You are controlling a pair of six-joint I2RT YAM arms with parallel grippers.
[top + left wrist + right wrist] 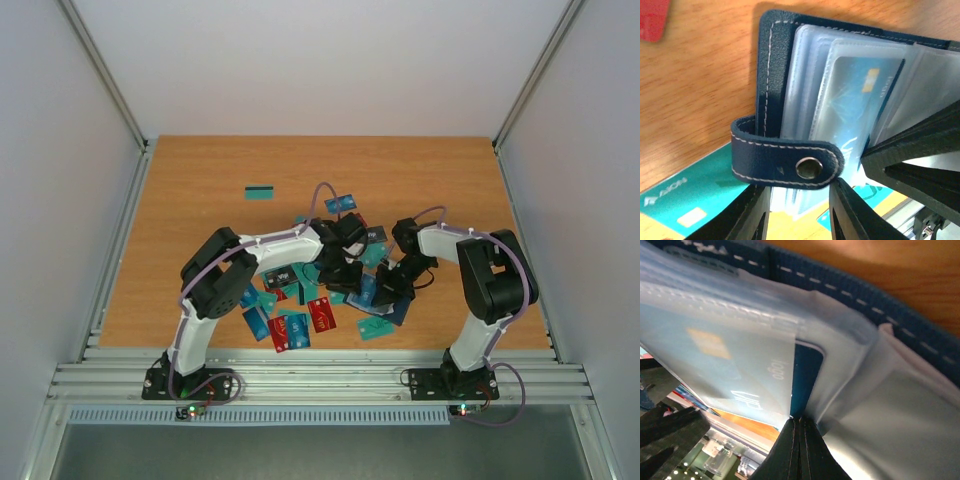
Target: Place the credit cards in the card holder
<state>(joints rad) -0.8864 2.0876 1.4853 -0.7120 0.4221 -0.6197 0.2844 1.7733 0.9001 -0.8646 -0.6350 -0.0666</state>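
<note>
The card holder (775, 65) lies open near the table's middle (398, 308), a navy cover with white stitching and clear sleeves. A blue credit card (855, 95) sits partly inside one sleeve. My right gripper (801, 427) is shut, and its tips rest against that card's (740, 365) lower edge. My left gripper (799, 215) is open just below the clasp tab (785, 160), with the sleeves' edge showing between its fingers. Both grippers meet over the holder in the top view: left (343, 272), right (388, 283). Several more credit cards (322, 315) lie scattered around it.
One teal card (260, 192) and one blue card (340, 203) lie apart toward the back. Red cards (280, 330) and a teal one (375, 327) lie near the front edge. In the left wrist view a teal card (685, 195) lies beside the holder and a red one (652, 20) beyond it.
</note>
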